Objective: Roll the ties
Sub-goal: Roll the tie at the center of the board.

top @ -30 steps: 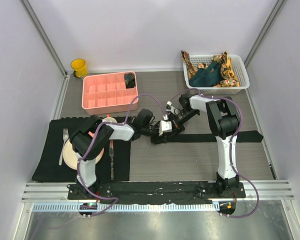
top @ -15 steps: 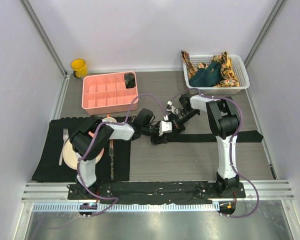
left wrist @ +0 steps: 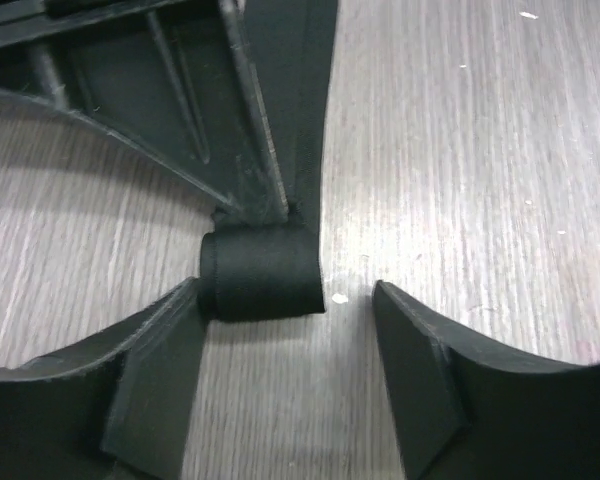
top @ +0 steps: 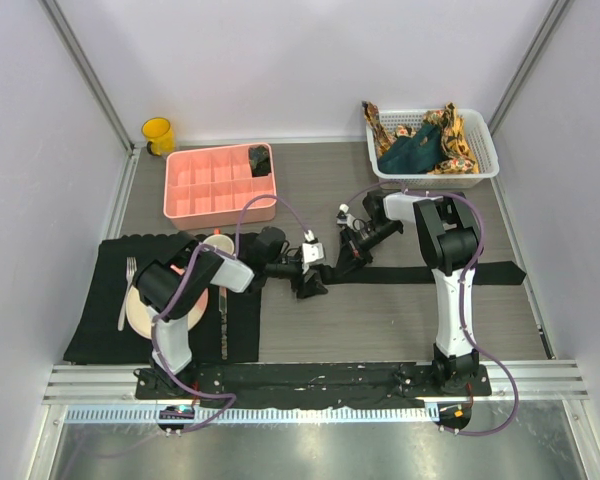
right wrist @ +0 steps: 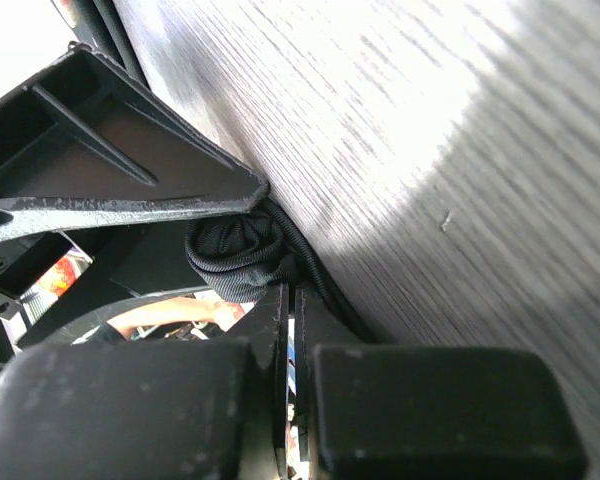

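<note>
A plain black tie (top: 440, 273) lies flat across the table, its left end wound into a small roll (left wrist: 262, 272). My left gripper (left wrist: 285, 298) is open around that roll. The roll touches the left finger (left wrist: 155, 370), and a gap separates it from the right finger (left wrist: 430, 380). My right gripper (right wrist: 290, 300) is shut, its tips down on the tie just behind the roll (right wrist: 235, 255). From above, the left gripper (top: 315, 280) and right gripper (top: 348, 262) sit close together at the tie's left end. A dark teal tie (top: 412, 152) and orange patterned ties (top: 460, 140) fill the white basket (top: 485, 168).
A pink compartment tray (top: 205, 190) at the back left holds a small black roll (top: 260, 160). A yellow cup (top: 158, 133) stands behind it. The black mat (top: 100, 335) at the left carries a plate (top: 140, 310), fork (top: 128, 290) and knife (top: 223, 315).
My left gripper has opened wider around the roll and moved slightly to the left. The right gripper stays shut and has shifted slightly along the tie.
</note>
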Controlling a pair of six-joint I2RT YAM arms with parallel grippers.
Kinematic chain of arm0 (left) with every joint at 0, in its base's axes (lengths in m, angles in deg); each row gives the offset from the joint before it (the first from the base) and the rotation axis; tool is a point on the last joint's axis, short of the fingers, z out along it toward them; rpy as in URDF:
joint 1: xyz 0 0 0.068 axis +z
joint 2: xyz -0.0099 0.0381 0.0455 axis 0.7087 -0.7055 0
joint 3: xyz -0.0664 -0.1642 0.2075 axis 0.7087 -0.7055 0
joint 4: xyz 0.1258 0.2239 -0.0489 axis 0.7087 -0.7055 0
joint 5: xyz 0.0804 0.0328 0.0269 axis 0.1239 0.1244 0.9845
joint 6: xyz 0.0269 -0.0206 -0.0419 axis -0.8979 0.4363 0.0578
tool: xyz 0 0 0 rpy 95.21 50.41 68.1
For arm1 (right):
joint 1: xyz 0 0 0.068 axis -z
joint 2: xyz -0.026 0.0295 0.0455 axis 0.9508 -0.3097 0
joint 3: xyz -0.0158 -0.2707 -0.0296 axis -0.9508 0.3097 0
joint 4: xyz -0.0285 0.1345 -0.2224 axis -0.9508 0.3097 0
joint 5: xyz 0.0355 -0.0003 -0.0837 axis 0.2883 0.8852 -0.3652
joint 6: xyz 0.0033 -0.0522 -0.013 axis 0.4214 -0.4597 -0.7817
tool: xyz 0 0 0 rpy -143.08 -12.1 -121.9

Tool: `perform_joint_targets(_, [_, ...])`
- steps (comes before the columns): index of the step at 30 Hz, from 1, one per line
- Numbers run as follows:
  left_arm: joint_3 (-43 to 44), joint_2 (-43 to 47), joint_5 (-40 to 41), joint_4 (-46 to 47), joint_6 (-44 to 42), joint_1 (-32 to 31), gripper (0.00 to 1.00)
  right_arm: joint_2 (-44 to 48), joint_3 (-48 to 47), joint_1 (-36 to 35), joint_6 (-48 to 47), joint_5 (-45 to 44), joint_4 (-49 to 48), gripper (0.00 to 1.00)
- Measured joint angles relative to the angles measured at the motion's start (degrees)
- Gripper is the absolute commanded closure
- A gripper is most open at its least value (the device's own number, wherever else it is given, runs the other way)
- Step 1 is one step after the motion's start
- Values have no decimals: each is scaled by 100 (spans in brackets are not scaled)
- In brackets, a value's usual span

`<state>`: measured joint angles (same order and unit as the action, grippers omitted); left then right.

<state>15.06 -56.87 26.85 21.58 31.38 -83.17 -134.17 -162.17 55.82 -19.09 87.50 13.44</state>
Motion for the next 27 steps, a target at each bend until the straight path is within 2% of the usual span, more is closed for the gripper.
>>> perform_joint_targets(7, [-31, -173, 79, 522, 487, 42, 53, 0, -2, 13, 0, 2, 2, 99])
perform_joint_targets(9, [-17, -186, 101, 542, 525, 46, 51, 0, -7, 13, 2, 7, 2, 99])
perform_joint_targets(13, [-15, -181, 127, 516, 472, 28, 40, -2, -7, -4, 0, 15, 2, 99])
perform_joint_targets(15, [-11, -181, 127, 509, 415, 0, 41, -2, -7, -22, 2, 15, 2, 99])
perform_joint_targets(18, [13, -186, 149, 485, 341, -48, 59, -2, -4, -26, -2, 17, 0, 99])
perform_joint_targets(19, [28, -197, 188, 472, 306, -52, 68, -2, -2, -26, -2, 15, 0, 99])
perform_joint_targets(21, [85, -216, 188, 409, 234, -46, 74, -2, 2, -24, -2, 22, -9, 99])
perform_joint_targets(22, [120, -216, 190, 332, 210, -46, 79, -2, 2, -24, -2, 24, -11, 97])
perform_joint_targets(25, [208, -157, 223, 24, 33, -50, 83, 2, -2, -20, 0, 39, -9, 76])
perform_joint_targets(27, [295, -74, 321, -313, -98, -83, 84, 13, -46, -24, 50, 55, 57, 66])
